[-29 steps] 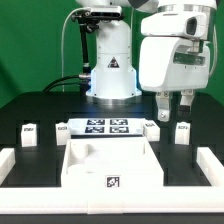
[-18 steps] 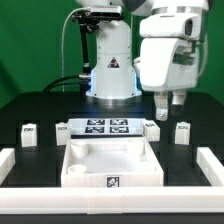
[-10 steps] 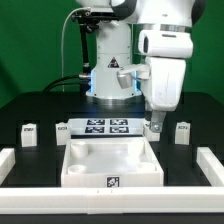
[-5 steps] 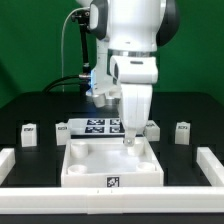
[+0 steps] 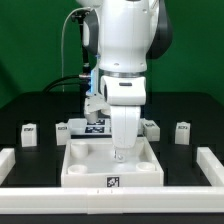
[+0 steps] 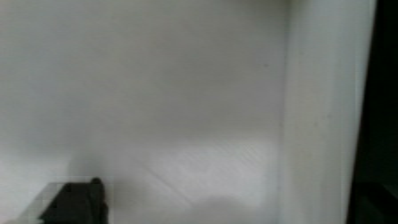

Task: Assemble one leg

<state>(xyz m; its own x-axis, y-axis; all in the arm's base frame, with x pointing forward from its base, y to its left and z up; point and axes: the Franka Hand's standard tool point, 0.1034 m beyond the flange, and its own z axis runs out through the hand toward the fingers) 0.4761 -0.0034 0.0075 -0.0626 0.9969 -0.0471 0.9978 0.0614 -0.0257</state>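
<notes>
My gripper (image 5: 120, 153) points straight down into the large white tray-like piece (image 5: 85, 180), low over its floor. In the wrist view the gripper (image 6: 214, 200) shows one dark finger (image 6: 71, 203) over a blurred white surface, with the tray's wall between the jaws. It looks open and empty. Several small white legs with tags stand on the black table: one at the exterior view's far left (image 5: 29, 133), one at the far right (image 5: 182, 131), and two beside the marker board (image 5: 62, 129) (image 5: 150, 128).
The marker board (image 5: 92, 126) lies behind the tray, partly hidden by my arm. The robot base (image 5: 95, 85) stands at the back. White border rails lie along the exterior view's left (image 5: 15, 160) and right (image 5: 208, 165).
My arm has swung from the exterior view's right, above the right legs, to the middle and come down into the tray. The wrist has turned. The legs have not moved.
</notes>
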